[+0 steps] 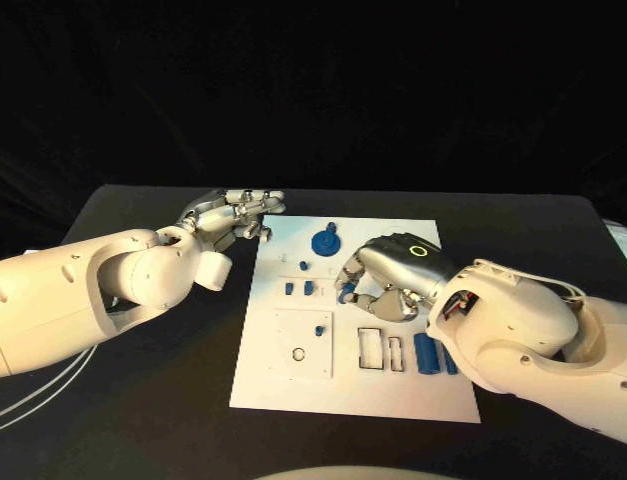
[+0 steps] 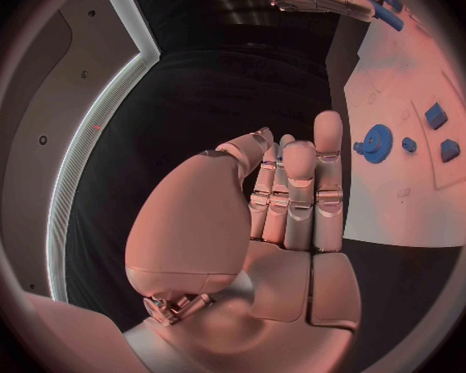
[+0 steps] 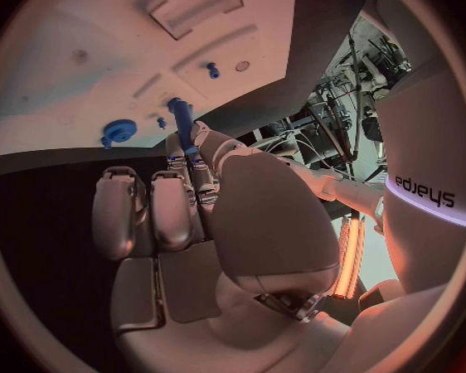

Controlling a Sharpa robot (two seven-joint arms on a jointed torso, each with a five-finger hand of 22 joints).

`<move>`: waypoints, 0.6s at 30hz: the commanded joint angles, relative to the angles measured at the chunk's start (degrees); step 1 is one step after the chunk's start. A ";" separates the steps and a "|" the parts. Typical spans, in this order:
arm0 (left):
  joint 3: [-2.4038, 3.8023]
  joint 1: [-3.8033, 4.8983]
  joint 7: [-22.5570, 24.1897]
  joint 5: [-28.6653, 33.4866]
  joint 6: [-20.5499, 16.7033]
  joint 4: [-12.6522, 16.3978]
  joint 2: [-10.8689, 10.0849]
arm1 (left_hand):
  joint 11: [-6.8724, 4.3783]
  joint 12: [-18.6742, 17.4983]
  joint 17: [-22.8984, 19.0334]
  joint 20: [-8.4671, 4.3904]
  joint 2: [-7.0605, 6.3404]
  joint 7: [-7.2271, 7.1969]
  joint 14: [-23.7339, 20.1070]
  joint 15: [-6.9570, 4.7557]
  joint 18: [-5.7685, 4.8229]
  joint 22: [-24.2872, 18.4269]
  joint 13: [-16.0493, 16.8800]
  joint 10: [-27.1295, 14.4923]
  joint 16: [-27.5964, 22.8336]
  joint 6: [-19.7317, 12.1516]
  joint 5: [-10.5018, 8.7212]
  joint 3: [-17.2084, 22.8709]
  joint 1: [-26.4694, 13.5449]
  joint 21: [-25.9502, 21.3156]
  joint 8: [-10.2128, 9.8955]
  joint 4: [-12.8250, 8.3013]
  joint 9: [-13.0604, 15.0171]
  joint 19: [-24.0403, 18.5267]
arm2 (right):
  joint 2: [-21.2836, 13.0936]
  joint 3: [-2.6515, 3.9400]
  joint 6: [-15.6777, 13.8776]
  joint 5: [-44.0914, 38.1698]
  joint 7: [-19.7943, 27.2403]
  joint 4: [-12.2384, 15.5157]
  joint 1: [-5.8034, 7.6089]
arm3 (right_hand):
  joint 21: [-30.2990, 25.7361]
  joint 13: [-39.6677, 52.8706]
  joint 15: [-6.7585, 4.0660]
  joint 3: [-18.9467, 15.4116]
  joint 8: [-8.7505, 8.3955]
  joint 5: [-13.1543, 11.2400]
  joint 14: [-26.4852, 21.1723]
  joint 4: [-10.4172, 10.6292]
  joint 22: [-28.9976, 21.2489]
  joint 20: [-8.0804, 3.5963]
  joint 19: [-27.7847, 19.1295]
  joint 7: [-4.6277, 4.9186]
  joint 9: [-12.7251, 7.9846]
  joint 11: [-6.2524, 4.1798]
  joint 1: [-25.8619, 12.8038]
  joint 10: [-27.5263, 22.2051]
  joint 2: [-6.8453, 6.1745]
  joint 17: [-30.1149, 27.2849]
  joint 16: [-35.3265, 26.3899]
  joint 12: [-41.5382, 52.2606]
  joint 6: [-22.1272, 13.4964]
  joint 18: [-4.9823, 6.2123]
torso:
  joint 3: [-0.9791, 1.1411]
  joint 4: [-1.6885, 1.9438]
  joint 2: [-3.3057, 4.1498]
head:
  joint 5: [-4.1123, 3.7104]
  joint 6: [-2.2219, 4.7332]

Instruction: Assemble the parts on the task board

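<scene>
Your right hand (image 1: 385, 275) sits over the middle of the board (image 1: 292, 385), fingers curled around a blue peg (image 3: 180, 118) pinched near their tips; the wrist view shows it as a short rod. Your left hand (image 1: 231, 217) hovers at the board's far left corner, fingers loosely together and holding nothing. The peg's long axis runs on from the fingertips toward the board, its free end pointing at the plate. Judging from that grip, the pinch looks shallow: if you tilt the wrist or touch down off-centre of a hole, the peg could twist or slip out. A blue gear (image 1: 323, 243) stands near the far edge, just beyond the right hand, so a sweep that way could knock it.
</scene>
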 commanded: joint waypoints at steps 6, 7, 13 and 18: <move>0.02 0.00 0.37 -0.15 0.84 0.18 0.44 | 0.11 0.09 -0.05 -0.10 0.53 0.10 -0.54 -0.04 0.40 -0.05 -0.03 -0.34 -0.32 -0.37 0.01 -0.13 -0.02 -0.19 0.23 -0.25 -0.06 -0.05 | 5.71 -0.72 0.60 1.44 2.95 -1.68 -1.51 | 0.22 -0.03 -0.02 1.13 -0.34 0.29 1.73 -0.84 0.36 -0.19 0.12 0.57 0.05 -2.35 1.36 2.84 0.58 -0.24 0.06 -0.57 -0.04 -0.52 | -0.17 0.18 0.03 | 0.98 -0.39; 0.02 0.00 0.37 -0.15 0.84 0.19 0.46 | 0.11 0.09 -0.05 -0.10 0.53 0.10 -0.54 -0.04 0.40 -0.05 -0.03 -0.34 -0.32 -0.37 0.01 -0.13 -0.02 -0.19 0.23 -0.25 -0.06 -0.05 | 6.28 -0.84 0.92 1.49 3.12 -1.98 -1.79 | 0.22 -0.03 -0.01 1.18 -0.38 0.30 1.73 -0.90 0.36 -0.18 0.12 0.59 0.05 -2.33 1.37 2.82 0.57 -0.26 0.05 -0.61 -0.07 -0.52 | -0.14 0.06 0.03 | 1.22 -0.43; 0.02 0.00 0.34 -0.15 0.84 0.30 0.54 | 0.11 0.09 -0.05 -0.10 0.53 0.10 -0.54 -0.04 0.40 -0.05 -0.03 -0.34 -0.32 -0.37 0.01 -0.13 -0.02 -0.19 0.23 -0.25 -0.06 -0.05 | 8.74 -1.46 2.90 2.24 4.34 -3.99 -3.47 | 0.21 -0.05 0.15 1.52 -0.64 0.35 1.73 -1.22 0.36 -0.06 0.06 0.79 0.06 -2.14 1.25 2.58 0.40 -0.23 0.10 -1.04 -0.33 -0.51 | -0.17 -0.08 0.10 | 1.53 -0.74; 0.02 0.01 0.33 -0.15 0.83 0.24 0.76 | 0.10 0.17 -0.15 -0.10 0.60 0.09 -0.57 -0.05 0.41 -0.11 -0.04 -0.37 -0.34 -0.37 0.02 -0.19 -0.03 -0.29 0.26 -0.31 -0.06 -0.05 | 9.61 -1.82 4.08 2.67 4.95 -5.22 -4.14 | 0.21 -0.05 0.18 1.53 -0.68 0.37 1.73 -1.25 0.35 -0.03 0.05 0.83 0.07 -2.09 1.16 2.54 0.33 -0.20 0.13 -1.11 -0.35 -0.51 | -0.14 0.04 0.05 | 1.60 -0.88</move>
